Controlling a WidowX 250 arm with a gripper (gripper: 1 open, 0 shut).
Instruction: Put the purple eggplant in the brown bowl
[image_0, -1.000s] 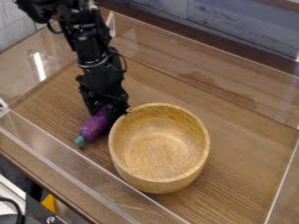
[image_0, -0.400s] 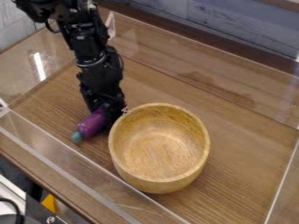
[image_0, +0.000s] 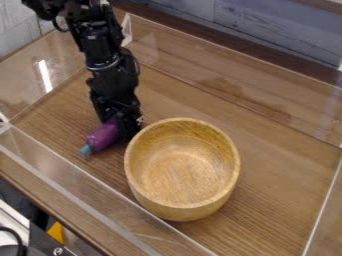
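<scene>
- Looks like we're past the grab stage: the gripper (image_0: 116, 124) is pointed straight down onto the purple eggplant (image_0: 103, 136), left of center in the frame.
- The jaws are already pinching it, though the black fingers blend into the eggplant's top.
- The eggplant is held in the gripper, teal stem toward the lower left, plump end just beside the brown bowl (image_0: 183, 168).
- The bowl sits center to lower right, nothing in it.
- My guess for the next move: keep a firm pinch, lift clear of that thick rim, shift right over the bowl, drop.
</scene>
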